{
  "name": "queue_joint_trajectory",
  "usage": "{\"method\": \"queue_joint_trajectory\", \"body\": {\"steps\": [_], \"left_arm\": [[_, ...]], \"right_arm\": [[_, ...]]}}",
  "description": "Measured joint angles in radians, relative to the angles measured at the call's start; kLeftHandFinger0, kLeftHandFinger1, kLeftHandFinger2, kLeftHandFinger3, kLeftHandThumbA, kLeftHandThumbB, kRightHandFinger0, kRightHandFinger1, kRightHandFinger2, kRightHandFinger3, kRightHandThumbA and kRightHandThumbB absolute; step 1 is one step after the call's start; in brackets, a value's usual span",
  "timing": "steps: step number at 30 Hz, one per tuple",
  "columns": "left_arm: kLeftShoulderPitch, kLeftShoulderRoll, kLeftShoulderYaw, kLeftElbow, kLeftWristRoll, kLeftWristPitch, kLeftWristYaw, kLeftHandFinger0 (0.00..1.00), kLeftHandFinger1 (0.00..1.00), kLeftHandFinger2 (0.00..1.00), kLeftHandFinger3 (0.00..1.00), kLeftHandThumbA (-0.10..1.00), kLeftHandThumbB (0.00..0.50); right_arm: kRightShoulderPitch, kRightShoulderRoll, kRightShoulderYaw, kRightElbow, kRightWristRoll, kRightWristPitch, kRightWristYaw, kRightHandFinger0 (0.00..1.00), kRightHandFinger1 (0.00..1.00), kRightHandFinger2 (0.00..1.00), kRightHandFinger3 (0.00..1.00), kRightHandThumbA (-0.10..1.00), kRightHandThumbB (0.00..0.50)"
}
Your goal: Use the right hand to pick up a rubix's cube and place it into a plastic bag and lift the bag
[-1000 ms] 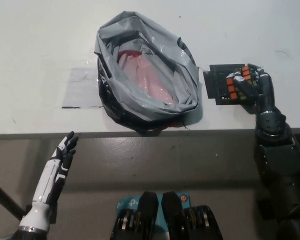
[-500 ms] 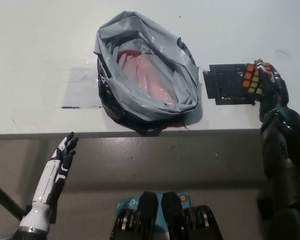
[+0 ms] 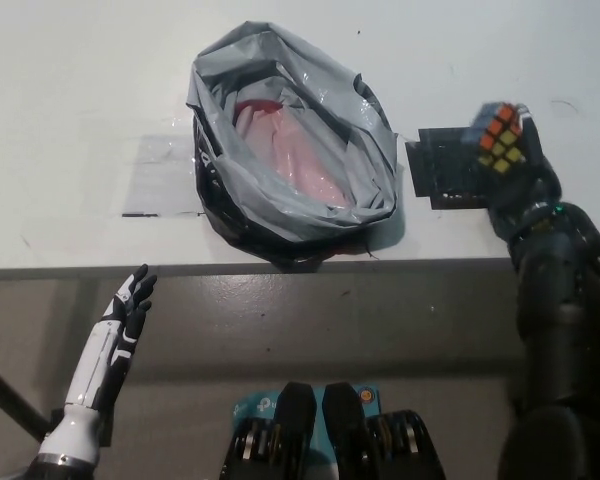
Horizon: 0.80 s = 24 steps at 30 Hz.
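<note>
Holding the cube (image 3: 501,140) in our black right hand (image 3: 513,165), we have it raised off the surface (image 3: 80,90), fingers closed around its lower part. We see the cube tilted, one face turned toward the camera with orange, yellow and red stickers on a black frame, and a strip of blue along its upper edge. Under and to the left of the cube lies a dark square mat (image 3: 448,172), flat on the surface; the cube overlaps the mat's right end in our view, and we cannot tell whether they touch.

Left of the mat, just beside it, sits the bag (image 3: 290,150). Its grey plastic mouth gapes wide, rim crumpled and rolled down, with a pinkish lining and a red patch inside and black plastic showing at its base near the surface's front edge. A clear rectangular patch (image 3: 165,175) lies on the surface left of the bag.

Our white left hand (image 3: 128,310) rests below the surface's edge at lower left, fingers straight and empty.
</note>
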Motion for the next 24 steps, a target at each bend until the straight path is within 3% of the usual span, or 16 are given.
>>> {"method": "queue_joint_trajectory", "body": {"steps": [4, 5, 7, 9, 11, 15, 16, 18, 21, 24], "left_arm": [[0.0, 0.0, 0.0, 0.0, 0.0, 0.0, 0.0, 1.0, 1.0, 1.0, 1.0, 1.0, 0.119], [0.0, 0.0, 0.0, 0.0, 0.0, 0.0, 0.0, 1.0, 1.0, 1.0, 1.0, 1.0, 0.117], [0.0, 0.0, 0.0, 0.0, 0.0, 0.0, 0.0, 1.0, 1.0, 1.0, 1.0, 1.0, 0.117], [0.0, 0.0, 0.0, 0.0, 0.0, 0.0, 0.0, 1.0, 1.0, 1.0, 1.0, 1.0, 0.119], [0.001, 0.0, 0.001, 0.0, 0.0, 0.0, 0.0, 1.0, 1.0, 1.0, 1.0, 1.0, 0.12], [0.001, 0.001, 0.001, 0.0, 0.0, 0.0, 0.0, 1.0, 1.0, 1.0, 1.0, 1.0, 0.119], [0.001, 0.001, 0.0, 0.0, 0.0, 0.0, 0.0, 1.0, 1.0, 1.0, 1.0, 1.0, 0.115], [0.001, 0.001, 0.0, 0.0, 0.0, 0.0, 0.0, 1.0, 1.0, 1.0, 1.0, 1.0, 0.124], [0.001, 0.001, 0.0, -0.001, 0.0, 0.0, 0.0, 1.0, 1.0, 1.0, 1.0, 1.0, 0.132], [0.001, 0.001, 0.0, -0.001, -0.001, 0.0, 0.0, 1.0, 1.0, 1.0, 1.0, 1.0, 0.128]], "right_arm": [[-0.038, 0.028, -0.003, -0.063, 0.062, 0.037, 0.0, 0.0, 0.16, 0.74, 1.0, -0.1, 0.078], [-0.06, 0.04, -0.003, -0.098, 0.088, 0.051, -0.001, 0.0, 0.23, 0.74, 0.87, -0.1, 0.073], [-0.081, 0.05, -0.003, -0.125, 0.107, 0.062, -0.001, 0.0, 0.29, 0.74, 1.0, -0.1, 0.068], [-0.142, 0.068, 0.001, -0.178, 0.158, 0.087, -0.001, 0.0, 0.32, 0.74, 1.0, -0.1, 0.064], [-0.18, 0.078, 0.009, -0.209, 0.193, 0.101, -0.001, 0.0, 0.3, 0.7, 1.0, -0.1, 0.076], [-0.231, 0.097, 0.057, -0.258, 0.26, 0.121, -0.002, 0.0, 0.28, 0.73, 1.0, -0.1, 0.083], [-0.244, 0.1, 0.077, -0.268, 0.274, 0.125, -0.004, 0.0, 0.23, 0.71, 1.0, -0.1, 0.057], [-0.253, 0.104, 0.099, -0.282, 0.287, 0.129, -0.006, 0.0, 0.23, 0.72, 1.0, -0.1, 0.05], [-0.254, 0.107, 0.156, -0.285, 0.28, 0.127, -0.004, 0.0, 0.36, 0.86, 1.0, -0.1, 0.043], [-0.253, 0.11, 0.19, -0.278, 0.269, 0.122, -0.003, 0.0, 0.39, 0.91, 1.0, -0.1, 0.067]]}}
